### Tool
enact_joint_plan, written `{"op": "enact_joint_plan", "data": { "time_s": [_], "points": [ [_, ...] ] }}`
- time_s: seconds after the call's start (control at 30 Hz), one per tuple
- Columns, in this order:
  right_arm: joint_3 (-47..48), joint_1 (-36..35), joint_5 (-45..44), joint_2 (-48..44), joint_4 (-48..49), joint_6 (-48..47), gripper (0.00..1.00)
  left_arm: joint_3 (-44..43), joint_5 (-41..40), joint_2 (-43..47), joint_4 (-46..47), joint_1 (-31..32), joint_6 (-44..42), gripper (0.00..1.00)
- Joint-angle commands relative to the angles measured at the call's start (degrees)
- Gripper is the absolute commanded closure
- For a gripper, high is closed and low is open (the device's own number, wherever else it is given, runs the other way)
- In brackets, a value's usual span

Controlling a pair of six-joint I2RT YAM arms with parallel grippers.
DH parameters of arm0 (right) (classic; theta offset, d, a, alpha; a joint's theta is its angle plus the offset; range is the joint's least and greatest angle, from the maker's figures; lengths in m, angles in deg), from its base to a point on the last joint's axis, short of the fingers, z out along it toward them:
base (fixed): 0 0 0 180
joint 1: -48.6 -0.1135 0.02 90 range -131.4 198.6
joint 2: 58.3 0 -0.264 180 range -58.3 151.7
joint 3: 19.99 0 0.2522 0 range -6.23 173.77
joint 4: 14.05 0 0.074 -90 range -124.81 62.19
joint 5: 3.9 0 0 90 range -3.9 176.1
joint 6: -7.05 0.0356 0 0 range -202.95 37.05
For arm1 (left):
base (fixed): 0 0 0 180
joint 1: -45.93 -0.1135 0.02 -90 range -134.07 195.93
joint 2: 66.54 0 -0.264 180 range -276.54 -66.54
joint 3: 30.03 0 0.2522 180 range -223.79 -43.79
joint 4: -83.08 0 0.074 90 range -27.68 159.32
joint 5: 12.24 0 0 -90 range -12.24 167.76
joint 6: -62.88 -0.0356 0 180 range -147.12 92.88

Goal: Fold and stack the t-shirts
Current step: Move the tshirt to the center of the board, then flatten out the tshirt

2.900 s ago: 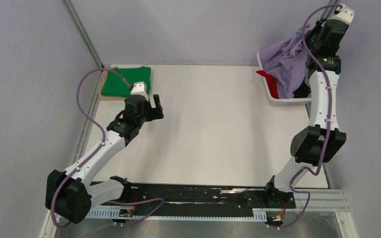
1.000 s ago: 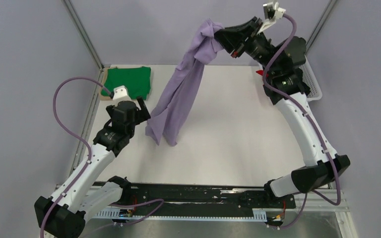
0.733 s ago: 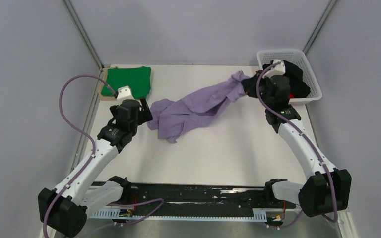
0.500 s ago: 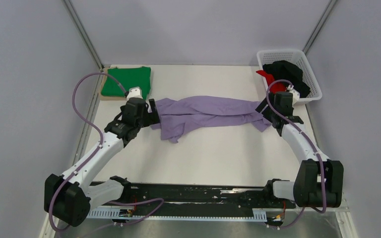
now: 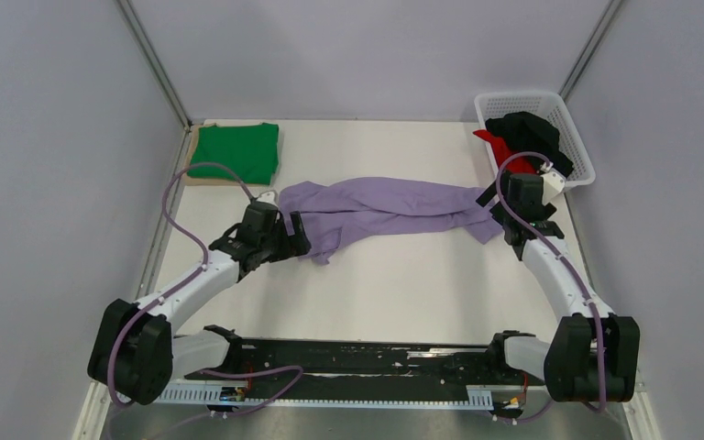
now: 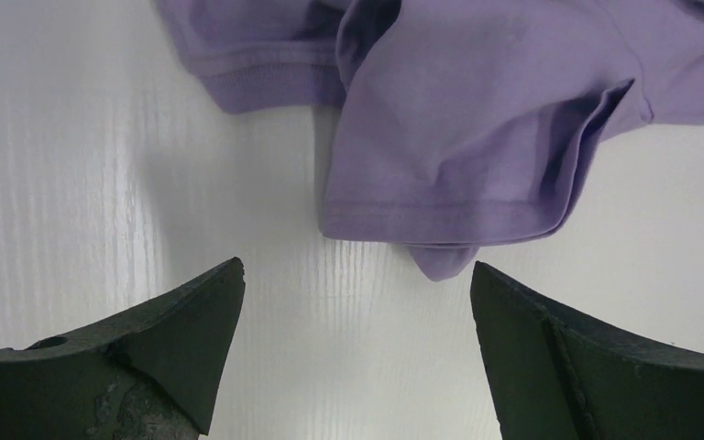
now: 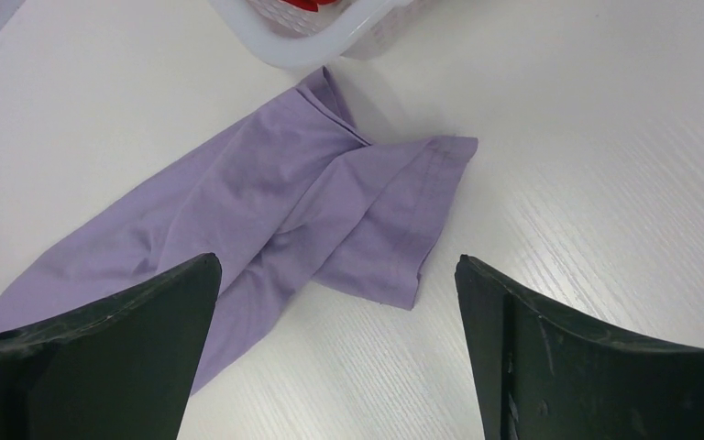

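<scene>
Since the frame half a second earlier, the left arm had drawn back toward the near edge, and the right end effector (image 7: 337, 262), already open and off the lilac t-shirt (image 5: 394, 206), had drawn back slightly. In the right wrist view its two fingers stood far apart with nothing between them, and the right end of the shirt lay flat on the desk (image 5: 403, 284) just ahead, near a corner of the white lattice basket (image 5: 522, 96). The left end effector (image 6: 356, 269) was also fully open and held nothing. A folded hem of the lilac shirt lay on the desk just in front of its fingertips, not touching them.

The lilac t-shirt was stretched in a long, wrinkled band across the middle of the desk, from left to right. A folded green t-shirt (image 5: 236, 151) lay on a tan board (image 5: 192, 177) at the far left corner. A black t-shirt (image 5: 533, 133) and a red t-shirt (image 5: 495, 145) were in the basket at the far right.
</scene>
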Motion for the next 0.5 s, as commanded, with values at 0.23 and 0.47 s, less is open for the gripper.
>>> {"op": "enact_joint_plan", "data": {
  "time_s": [0.23, 0.47],
  "points": [
    [-0.45, -0.08, -0.25, -0.48, 0.10, 1.14, 0.00, 4.19, 6.98, -7.02, 13.44, -3.12, 4.37, 0.11],
    [-0.55, -0.06, 0.26, -0.94, -0.02, 0.77, 0.00, 1.74, 12.81, -15.77, 17.49, -3.12, 2.53, 0.19]
  ]
}}
